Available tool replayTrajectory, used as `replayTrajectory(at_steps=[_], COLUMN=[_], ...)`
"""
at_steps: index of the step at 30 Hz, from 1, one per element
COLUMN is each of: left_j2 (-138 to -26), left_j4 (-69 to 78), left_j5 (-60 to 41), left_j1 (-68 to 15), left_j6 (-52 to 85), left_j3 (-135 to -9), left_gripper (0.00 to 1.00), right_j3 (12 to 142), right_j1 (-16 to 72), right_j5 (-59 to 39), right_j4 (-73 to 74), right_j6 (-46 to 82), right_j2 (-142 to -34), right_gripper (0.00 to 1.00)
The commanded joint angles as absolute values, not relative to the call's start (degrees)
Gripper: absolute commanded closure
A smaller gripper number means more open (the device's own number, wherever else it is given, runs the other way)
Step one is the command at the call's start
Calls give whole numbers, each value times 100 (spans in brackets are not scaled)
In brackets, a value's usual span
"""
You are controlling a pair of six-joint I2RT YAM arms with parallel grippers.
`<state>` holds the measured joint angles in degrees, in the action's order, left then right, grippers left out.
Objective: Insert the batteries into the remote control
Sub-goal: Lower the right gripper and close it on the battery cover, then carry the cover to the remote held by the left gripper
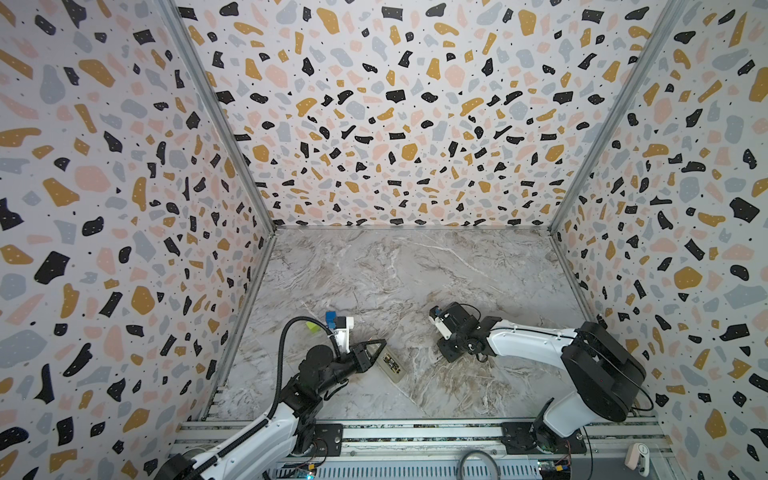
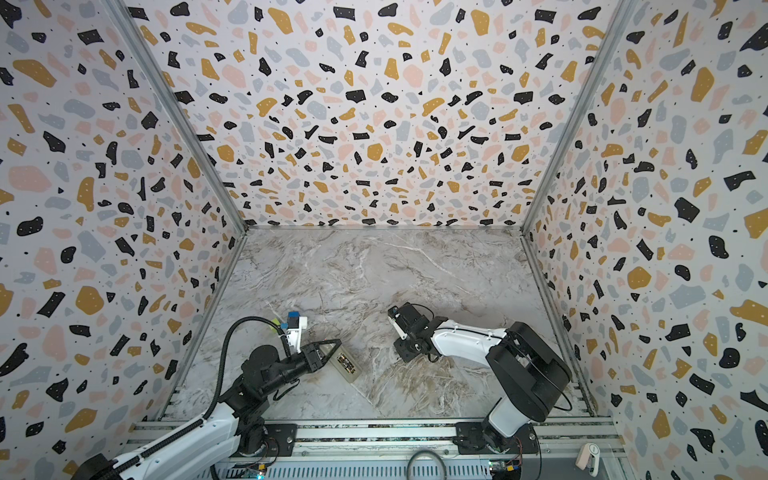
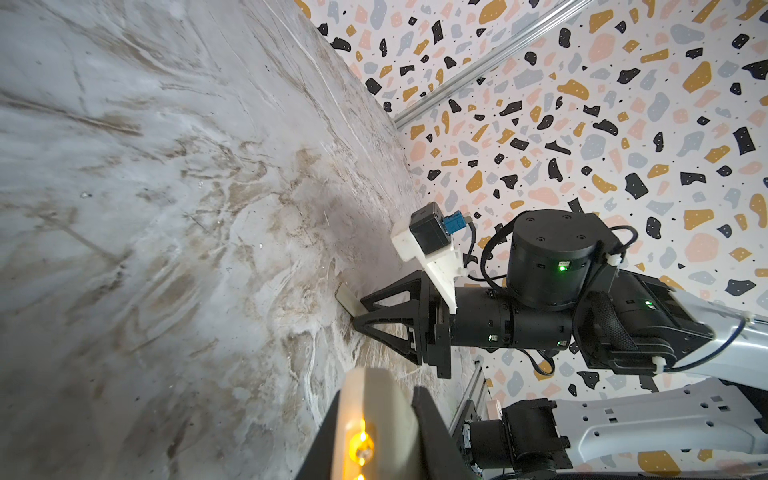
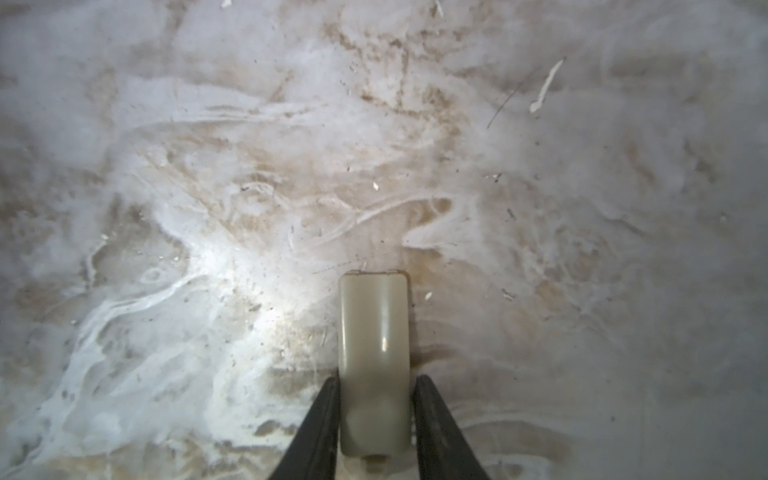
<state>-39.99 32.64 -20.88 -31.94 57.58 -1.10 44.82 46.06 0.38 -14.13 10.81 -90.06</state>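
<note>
At the near left of the marble-patterned table, the left gripper is pinching one end of the remote control, with its jaws pressed together on the slim off-white body. The remote is lying flat with its back facing up, and its free end is angling toward the near right. Its open recess is showing dark and gold shapes. These are most likely the batteries, sitting side by side, though they are too small to tell whether they are fully seated. To the right and slightly farther back, the right gripper is pointing down at a small off-white battery cover. The cover is lying flat on the marble, well apart from the remote. The two jaws are standing close against the cover's long edges, but it is not possible to tell whether they are truly pinching it or only flanking it. Beyond both arms, the marble is running back to the terrazzo-patterned walls. Judging from this, the loading itself is looking finished. What is left is gripping and lifting the cover, carrying it across to the held remote, and fitting it over the recess.
</note>
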Motion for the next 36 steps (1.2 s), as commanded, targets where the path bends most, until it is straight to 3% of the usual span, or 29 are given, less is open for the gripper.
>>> replayTrajectory(at_steps=[1, 16, 36], left_j2=[-3977, -3946, -3727], left_j4=[3698, 3788, 3928], left_j5=[-2054, -1857, -1163], left_j1=[-3212, -3212, -3212], left_j6=[5671, 5748, 6071], left_j3=[-97, -47, 112], left_gripper=[100, 100, 100], right_j3=[4389, 4298, 5303], right_j1=[4597, 4746, 6388], right_j5=[-44, -119, 607], right_j4=[-1613, -1519, -1901], right_j6=[1049, 888, 875], right_j2=[-8923, -8541, -7687], right_gripper=[69, 81, 87])
